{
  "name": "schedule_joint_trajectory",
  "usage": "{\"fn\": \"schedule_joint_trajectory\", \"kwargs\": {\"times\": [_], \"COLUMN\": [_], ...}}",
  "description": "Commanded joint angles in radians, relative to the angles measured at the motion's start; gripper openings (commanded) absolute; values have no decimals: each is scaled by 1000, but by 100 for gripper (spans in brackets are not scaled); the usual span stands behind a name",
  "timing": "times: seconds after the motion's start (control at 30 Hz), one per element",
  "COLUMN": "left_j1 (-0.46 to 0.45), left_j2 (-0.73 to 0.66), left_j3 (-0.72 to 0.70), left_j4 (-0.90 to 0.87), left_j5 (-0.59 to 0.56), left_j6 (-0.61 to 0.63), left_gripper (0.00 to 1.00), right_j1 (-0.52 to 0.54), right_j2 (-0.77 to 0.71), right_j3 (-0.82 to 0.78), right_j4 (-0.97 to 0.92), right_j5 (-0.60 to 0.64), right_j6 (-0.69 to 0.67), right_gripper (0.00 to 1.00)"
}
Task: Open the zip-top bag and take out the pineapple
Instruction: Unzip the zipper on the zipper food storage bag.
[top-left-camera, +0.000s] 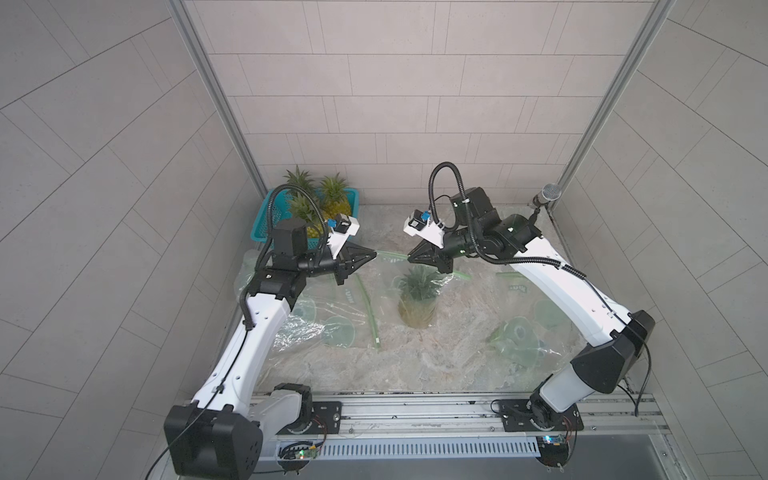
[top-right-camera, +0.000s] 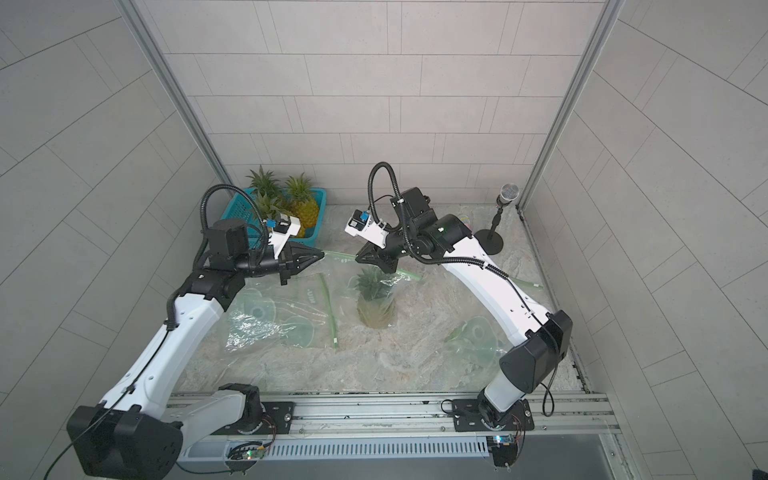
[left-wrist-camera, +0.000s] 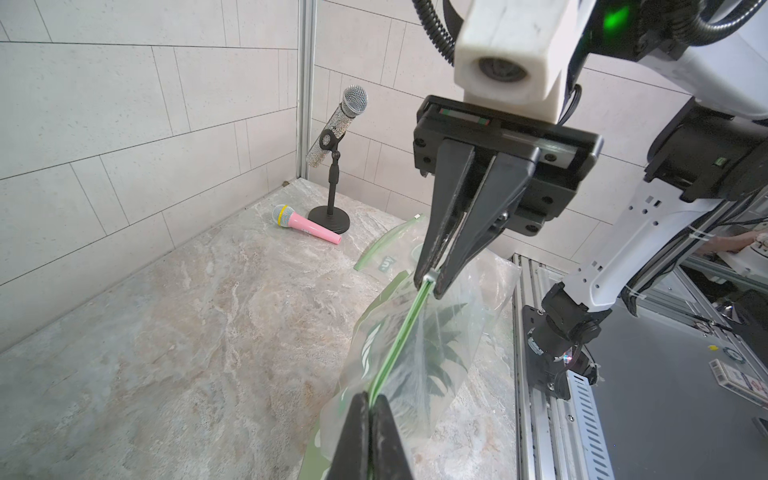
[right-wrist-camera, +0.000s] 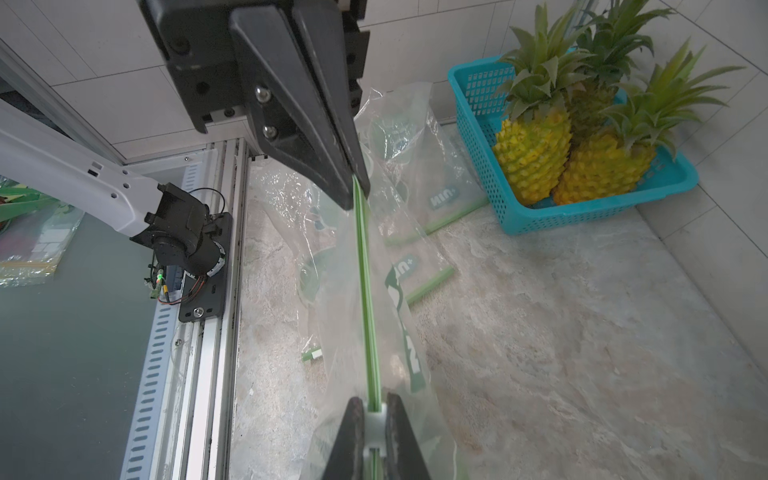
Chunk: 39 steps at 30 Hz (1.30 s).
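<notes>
A clear zip-top bag (top-left-camera: 432, 286) with a green zip strip (left-wrist-camera: 399, 340) hangs upright over the middle of the table between my two grippers. The pineapple (top-left-camera: 417, 307) stands inside it, its leaves (left-wrist-camera: 436, 353) showing through the plastic. At one end of the strip my left gripper (left-wrist-camera: 370, 401) is shut on the strip; both top views show it (top-left-camera: 374, 252) (top-right-camera: 322, 253). Partway along the strip my right gripper (right-wrist-camera: 375, 405) is shut on the white slider (right-wrist-camera: 375, 419); both top views show that gripper (top-left-camera: 409, 257) (top-right-camera: 357, 258) too. The strip between them runs straight, its two sides together.
A teal basket (top-left-camera: 258, 227) with three pineapples (right-wrist-camera: 536, 141) sits at the back left. Empty zip bags lie flat on the left (top-left-camera: 320, 316) and on the right (top-left-camera: 519, 336). A microphone on a stand (left-wrist-camera: 332, 137) and a pink microphone (left-wrist-camera: 305, 226) are at the back right corner.
</notes>
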Motion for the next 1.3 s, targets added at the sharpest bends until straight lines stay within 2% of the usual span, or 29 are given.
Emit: {"fn": "schedule_joint_trajectory", "kwargs": {"times": [0.0,0.33,1.27], "left_j1": [48,54,59], "left_j2": [-37,-49,-55], "left_j3": [1,-9,-16], "left_j4": [82,81,87], "left_j5": [-70,-146,-174], "left_j6": [11,17,19], "left_gripper": [0,0,0], "right_j1": [-55,-126,-208], "right_j2": [-70,-152,-276], "right_j3": [-36,-106,-196], "right_j4": [-135,-167,-243], "right_j5": [74,131,229], "right_j6": [-18,-15,-10], "right_gripper": [0,0,0]}}
